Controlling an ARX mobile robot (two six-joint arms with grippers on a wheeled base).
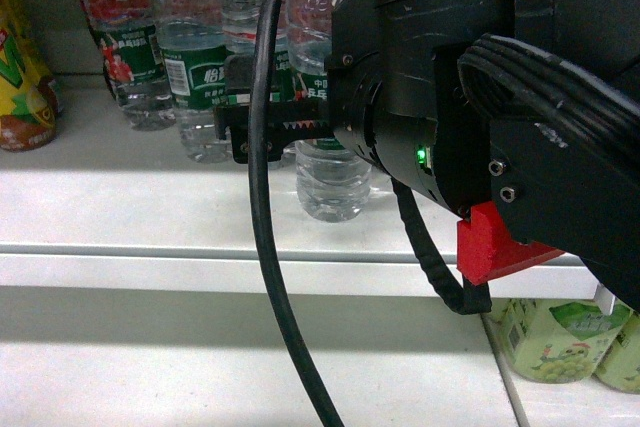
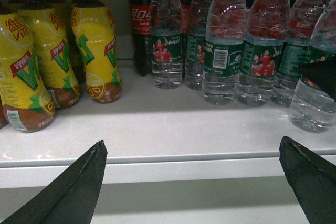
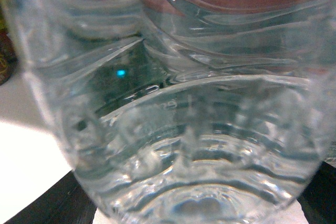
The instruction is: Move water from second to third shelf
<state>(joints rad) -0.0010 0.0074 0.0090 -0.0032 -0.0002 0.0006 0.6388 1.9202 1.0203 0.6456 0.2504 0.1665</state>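
The right arm point(image 1: 480, 117) hides the label and upper body of the water bottle point(image 1: 333, 179), and also the fingertips of its own gripper. In the right wrist view, this bottle point(image 3: 184, 129) is blurred and cut off above. Left of the bottle, the yellow drink bottle point(image 1: 25, 77) is cut by the frame edge.

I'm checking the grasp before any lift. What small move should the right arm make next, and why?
Probably close the right gripper and confirm the grip: its black fingers flank the clear ribbed water bottle with green label, which fills the right wrist view and stands on the white shelf. Whether it is already clamped is unclear.
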